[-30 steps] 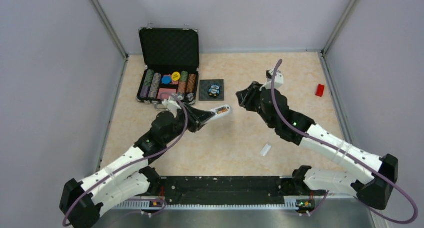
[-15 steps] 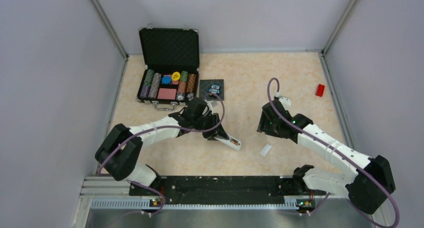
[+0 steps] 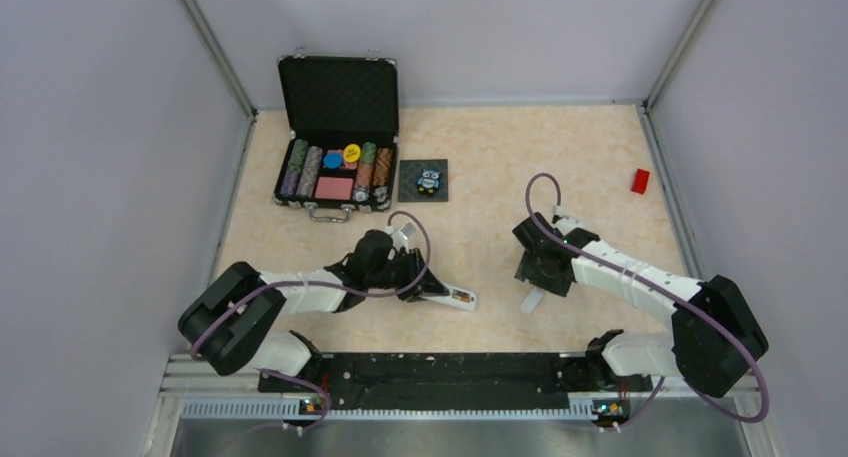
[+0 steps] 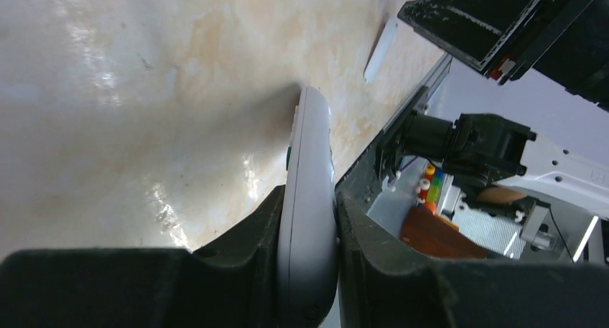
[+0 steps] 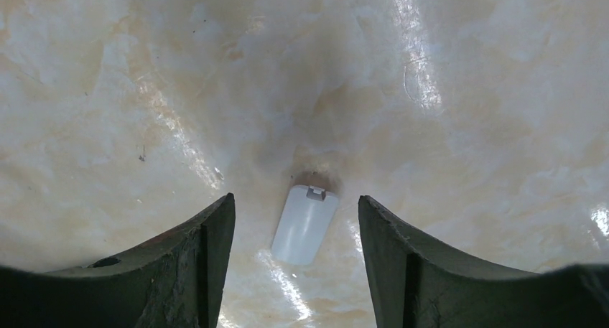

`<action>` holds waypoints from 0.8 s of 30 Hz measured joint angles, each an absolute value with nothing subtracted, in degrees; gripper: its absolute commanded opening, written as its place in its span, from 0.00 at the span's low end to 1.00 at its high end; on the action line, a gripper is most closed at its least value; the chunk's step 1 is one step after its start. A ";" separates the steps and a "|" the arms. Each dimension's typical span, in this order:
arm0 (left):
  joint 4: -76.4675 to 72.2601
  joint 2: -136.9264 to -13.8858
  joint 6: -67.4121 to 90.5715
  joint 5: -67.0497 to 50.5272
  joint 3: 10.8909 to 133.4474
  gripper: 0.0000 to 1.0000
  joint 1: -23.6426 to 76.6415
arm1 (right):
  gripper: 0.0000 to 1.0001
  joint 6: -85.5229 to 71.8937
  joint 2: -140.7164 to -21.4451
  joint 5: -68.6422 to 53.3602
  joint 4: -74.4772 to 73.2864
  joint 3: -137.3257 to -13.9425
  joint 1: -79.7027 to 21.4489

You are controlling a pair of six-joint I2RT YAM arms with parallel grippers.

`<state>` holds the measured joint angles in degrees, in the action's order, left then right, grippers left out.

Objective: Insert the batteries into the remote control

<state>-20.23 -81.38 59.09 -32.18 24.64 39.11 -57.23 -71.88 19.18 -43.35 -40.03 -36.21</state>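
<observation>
Your left end effector (image 4: 309, 195) is clamped on the remote control (image 4: 310, 141), whose far tip seems to touch the counter (image 4: 129, 91), its long axis pointing towards the right arm. Your right end effector (image 5: 294, 206) stands wide apart and holds nothing. It straddles the small white cover (image 5: 304, 225), which lies flat with its long axis along the gap, so closing would pinch its width. You cannot make out the batteries. Far back, the open black case (image 3: 338, 97) holds rows of chips (image 3: 300, 162).
</observation>
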 measured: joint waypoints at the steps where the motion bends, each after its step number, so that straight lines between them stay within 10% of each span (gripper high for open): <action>1: -22.57 -80.62 59.96 -31.22 22.94 0.10 39.13 | 0.63 -57.98 -71.96 19.16 -43.35 -40.03 -36.21; 9: -29.85 -76.82 61.23 -21.93 16.97 0.65 39.09 | 0.63 -64.14 -74.76 17.96 -43.20 -38.68 -36.21; 24: -5.69 -57.04 62.48 -0.95 14.55 0.91 39.05 | 0.45 -71.22 -76.05 18.00 -44.77 -37.98 -36.18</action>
